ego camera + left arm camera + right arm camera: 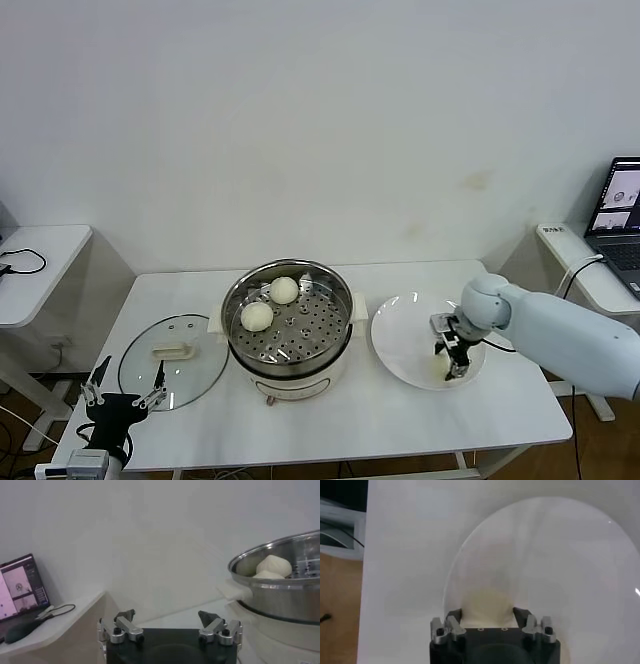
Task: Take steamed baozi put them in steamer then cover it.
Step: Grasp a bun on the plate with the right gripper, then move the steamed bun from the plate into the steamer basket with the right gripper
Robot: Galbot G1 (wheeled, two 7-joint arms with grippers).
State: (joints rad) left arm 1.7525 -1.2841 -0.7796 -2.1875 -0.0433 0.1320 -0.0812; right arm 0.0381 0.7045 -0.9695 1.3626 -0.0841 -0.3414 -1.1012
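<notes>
Two steamed baozi (284, 290) (257, 316) lie on the perforated tray of the steel steamer (336, 288) at the table's middle; the left wrist view shows them (274, 564) over the steamer's rim (280, 587). Another pale baozi (487, 602) sits on the white plate (400, 340) to the right. My right gripper (452, 365) (487, 614) is down on the plate, starting to close around this baozi, with a finger on each side. The glass cover (190, 375) with its cream handle lies flat left of the steamer. My left gripper (128, 380) (166, 615) hangs open at the table's front left corner, empty.
A laptop (622, 205) stands on a side table at the far right. Another side table (40, 270) with a cable is at the left. The plate (560, 555) reaches close to the table's right edge.
</notes>
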